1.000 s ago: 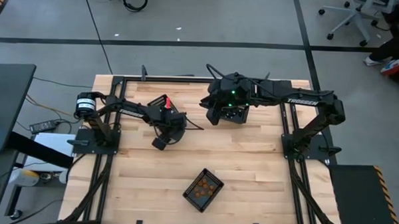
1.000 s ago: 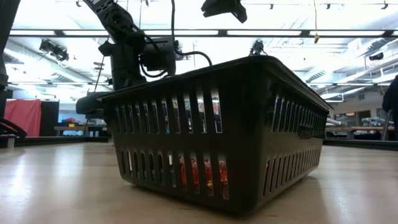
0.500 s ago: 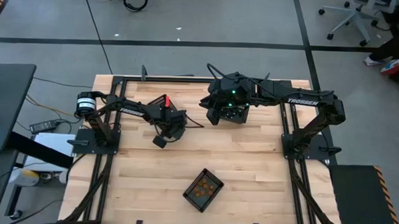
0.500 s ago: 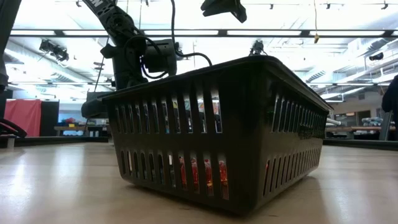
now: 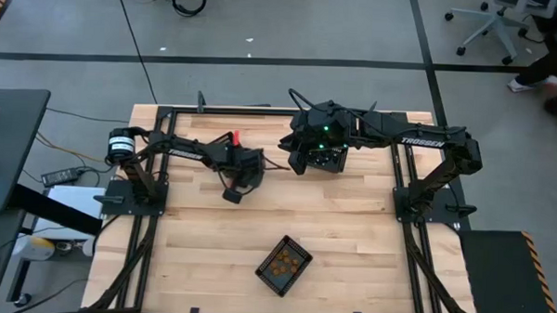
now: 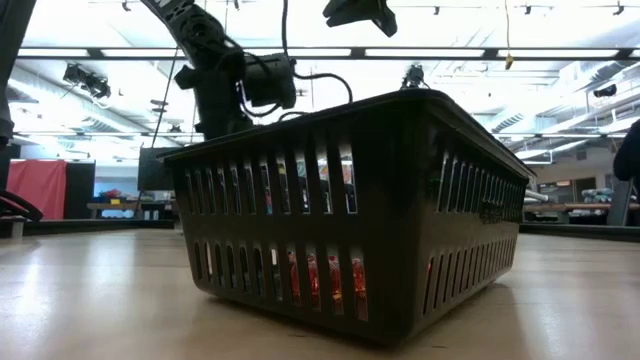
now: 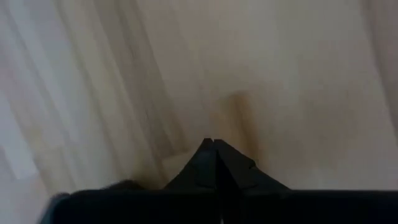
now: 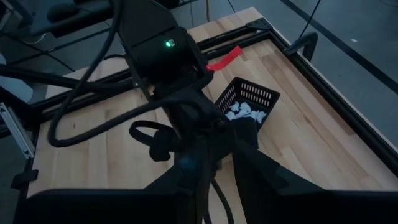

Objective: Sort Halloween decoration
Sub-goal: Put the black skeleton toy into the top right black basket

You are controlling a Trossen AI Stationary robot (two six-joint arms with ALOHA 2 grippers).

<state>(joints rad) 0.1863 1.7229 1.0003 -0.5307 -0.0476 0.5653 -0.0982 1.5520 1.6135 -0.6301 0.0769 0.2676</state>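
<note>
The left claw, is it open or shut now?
Shut. In the left wrist view the two dark fingers meet in one point over bare wood, with no gap. Whether a trinket is pinched between them cannot be told.

Even, shadowless light fills the overhead view; the pale tabletop (image 5: 350,224) reads clearly and both arms stay sharp. At table height, ceiling strip lights (image 6: 470,52) blow out to white, and the near basket (image 6: 350,210) turns into a dark silhouette against them, with only orange glints through its lower slots. The left wrist view is heavily smeared, the wood grain streaking diagonally, nothing crisp. The right wrist view is dimmer and cooler, its nearest parts soft and out of focus.
</note>
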